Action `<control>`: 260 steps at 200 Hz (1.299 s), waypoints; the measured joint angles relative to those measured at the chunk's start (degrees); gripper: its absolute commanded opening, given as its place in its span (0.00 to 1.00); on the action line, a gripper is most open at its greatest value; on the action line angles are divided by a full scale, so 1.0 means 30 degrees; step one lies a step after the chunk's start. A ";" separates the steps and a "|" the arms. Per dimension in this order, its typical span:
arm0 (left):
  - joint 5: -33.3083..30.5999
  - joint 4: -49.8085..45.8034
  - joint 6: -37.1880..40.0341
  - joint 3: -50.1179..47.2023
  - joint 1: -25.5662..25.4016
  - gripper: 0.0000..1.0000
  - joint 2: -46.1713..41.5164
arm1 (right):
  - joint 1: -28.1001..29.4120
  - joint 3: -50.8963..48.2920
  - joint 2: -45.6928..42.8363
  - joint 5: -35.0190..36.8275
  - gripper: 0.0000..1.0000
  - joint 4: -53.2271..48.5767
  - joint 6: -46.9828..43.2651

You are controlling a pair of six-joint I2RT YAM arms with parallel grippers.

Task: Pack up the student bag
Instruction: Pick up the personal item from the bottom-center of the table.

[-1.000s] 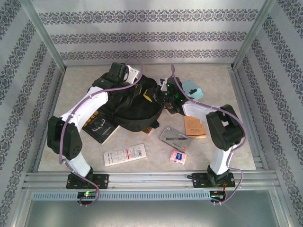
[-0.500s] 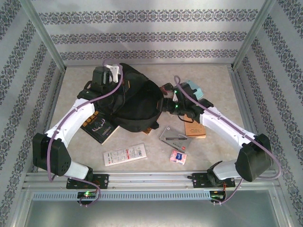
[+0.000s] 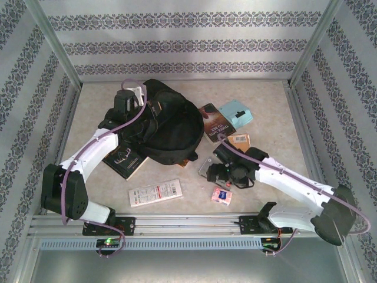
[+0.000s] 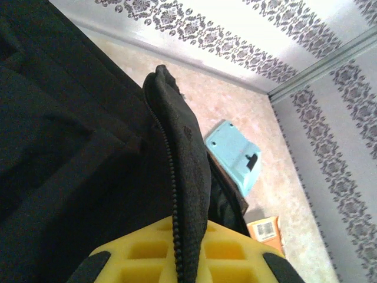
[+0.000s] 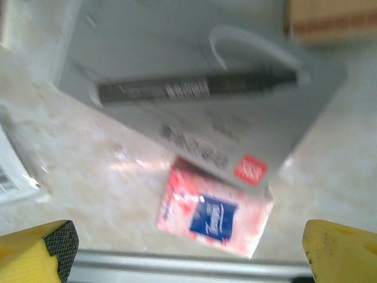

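**A:** How did the student bag look where you had it?

**B:** Your student bag (image 3: 168,127) was a big black backpack of soft fabric with a rounded outline. It lay slumped on the worktop (image 3: 271,97), left of centre and toward the top of the overhead frame. In the left wrist view its zip edge stood up as a ridge with the teeth running down it, and black cloth covered the left of that frame.

**A:** And the tools?

**B:** Your left tool (image 4: 179,262) was pressed together, pinching that zip edge between its yellow fingers (image 4: 135,250) at the bottom of the frame. Your right tool (image 5: 188,253) was spread wide and held nothing, with one yellow fingertip (image 5: 35,250) in each bottom corner of its wrist view. It hung over a grey card and a pink packet.

**A:** What did you count?

**B:** You had these on the worktop:
- One bag.
- Two books: a black book (image 3: 123,158) at the bag's lower left under your left arm, and a dark brown book (image 3: 213,121) just right of the bag.
- One pale blue case (image 3: 237,112), beside the brown book toward the upper right.
- One orange booklet (image 3: 240,140), below the case.
- One grey card (image 5: 200,135) carrying one black pen (image 5: 194,88).
- One pink packet (image 5: 215,215), just below the card.
- One white flat pack (image 3: 155,192), low and left of centre.
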 measured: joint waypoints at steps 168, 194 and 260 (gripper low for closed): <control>0.1027 0.1588 -0.1610 -0.0576 0.0634 0.00 0.0000 | 0.0627 -0.3687 0.3526 -0.1800 0.85 0.5027 0.7745; 0.1027 0.1588 -0.1596 -0.0576 0.0634 0.00 0.0000 | 0.0634 -0.3621 0.3548 -0.1384 0.72 0.4575 0.7992; 0.1042 0.1588 -0.1435 -0.0576 0.0634 0.00 0.0036 | 0.1297 -0.0423 0.2820 0.0087 0.67 0.1574 0.6615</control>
